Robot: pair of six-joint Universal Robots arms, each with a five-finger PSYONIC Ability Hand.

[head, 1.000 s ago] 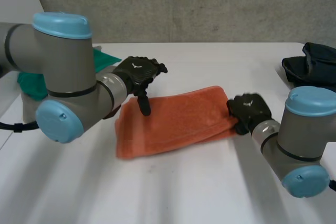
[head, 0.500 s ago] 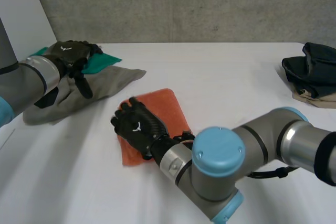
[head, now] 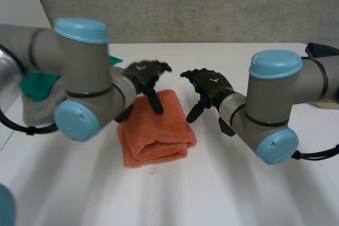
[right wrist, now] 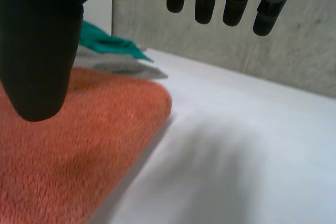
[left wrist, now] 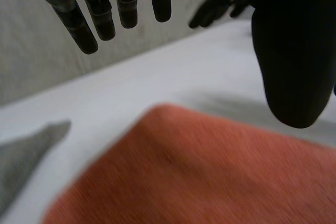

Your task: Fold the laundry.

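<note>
Orange towel [head: 156, 133] is now lying as a thick, short packet in the middle of the white table [head: 222, 183], layered edges facing the robot. A second ago it was a long, single-folded strip. Half a second ago the right hand was carrying the strip's right end across to the left. So the crosswise fold is reading as laid down.

Right hand [head: 211, 86] is hanging just beside the towel's right edge, back off the cloth. Its fingers are open and pointing nearly level, forward and to the left, thumb apart, holding nothing. Its wrist view agrees, with the towel under the thumb and bare table under the fingertips.

Left hand [head: 144, 73] is hovering over the towel's far edge, having come back from the grey cloth it was over half a second ago. Its fingers are straight and spread, gripping nothing. One finger is reaching down toward the towel, and I cannot tell if it is touching.

Grey cloth [left wrist: 21, 153] is lying just beyond the towel on the left-hand side. Green cloth [right wrist: 105, 38] is sitting behind it. Dark clothes [head: 322, 51] are piled at the table's far right edge.

Judgement: this towel is looking finished, bar perhaps a pat flat. Grey and green pieces are still waiting unfolded, so the task is only partly along.
</note>
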